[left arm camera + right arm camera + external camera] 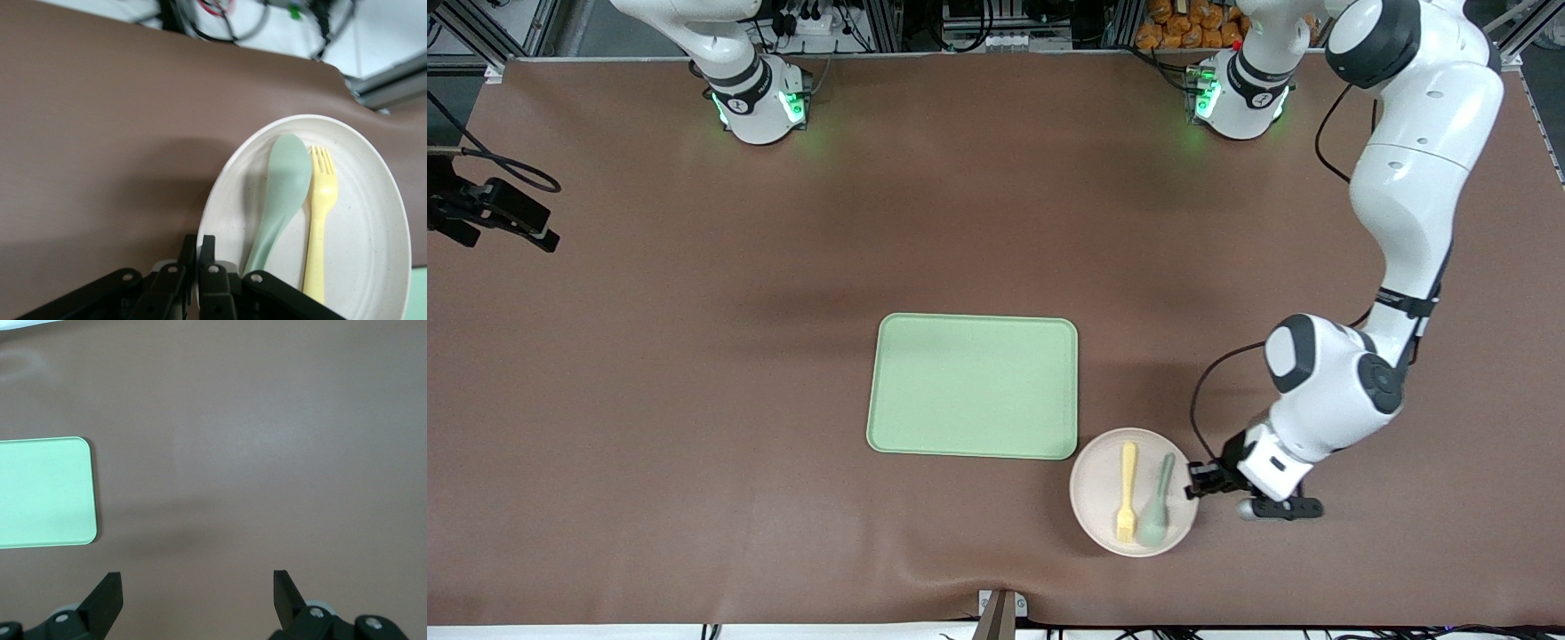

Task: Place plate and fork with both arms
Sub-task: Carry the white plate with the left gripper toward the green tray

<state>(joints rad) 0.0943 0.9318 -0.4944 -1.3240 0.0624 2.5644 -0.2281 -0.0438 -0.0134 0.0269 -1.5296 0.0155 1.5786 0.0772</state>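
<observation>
The plate is held above the brown table just beside the near corner of the light-green tray, toward the left arm's end. On it lie the fork and a grey-green spoon, side by side. The left gripper is at the plate's rim, fingers pinched together on the edge. The right gripper waits over bare table near the tray, jaws spread wide, holding nothing. No readable writing shows anywhere.

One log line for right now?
left gripper: shut on plate rim | fork, spoon: on plate | right gripper: open, waiting
</observation>
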